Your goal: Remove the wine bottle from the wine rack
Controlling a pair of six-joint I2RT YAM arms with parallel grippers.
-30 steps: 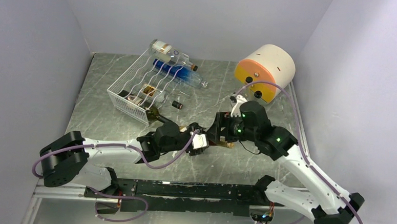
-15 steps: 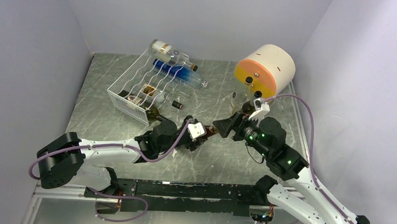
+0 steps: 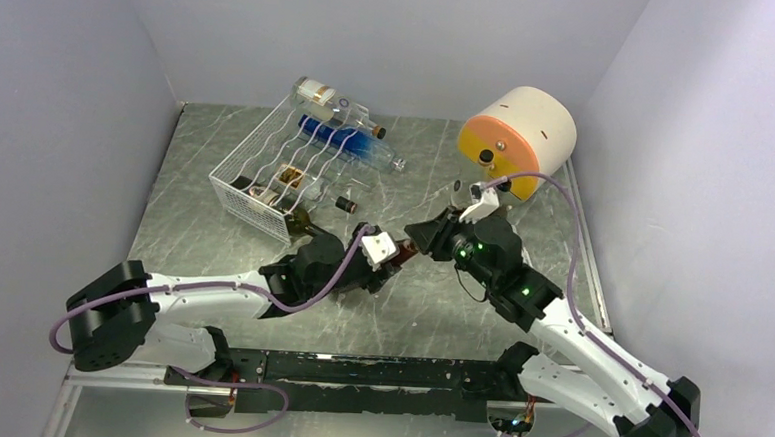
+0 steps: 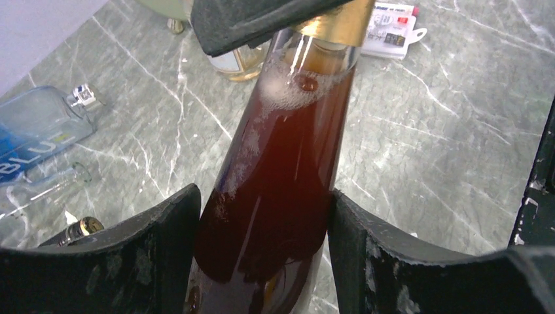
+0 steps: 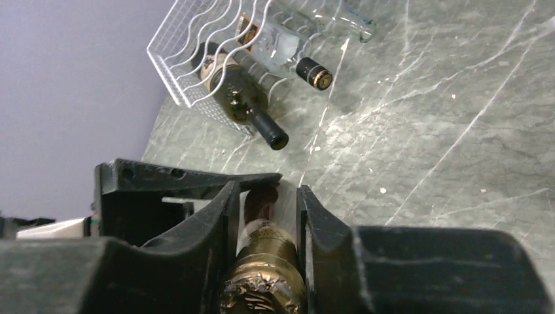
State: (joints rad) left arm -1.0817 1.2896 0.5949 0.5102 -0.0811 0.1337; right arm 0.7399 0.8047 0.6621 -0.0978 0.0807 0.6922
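A wine bottle (image 4: 281, 163) of red-brown liquid with a gold foil neck (image 5: 265, 261) hangs above the table, off the white wire wine rack (image 3: 276, 168). My left gripper (image 4: 262, 196) is shut on its body, one finger (image 4: 163, 222) on each side. My right gripper (image 5: 267, 193) is shut on the foil neck. In the top view the two grippers, left (image 3: 386, 269) and right (image 3: 420, 242), meet at mid-table with the bottle (image 3: 403, 256) spanning between them, right of the rack's near corner.
The wine rack (image 5: 196, 59) holds a green bottle (image 5: 239, 98) and a clear bottle with a dark cap (image 5: 314, 73). A blue bottle (image 3: 342, 141) and another clear bottle (image 3: 325, 100) lie at its far end. An orange-faced cream cylinder (image 3: 518, 135) stands at the back right.
My right gripper, open and drawn back half a second ago, has moved left onto the bottle's neck and shut on it. The left arm has barely moved and keeps its hold.
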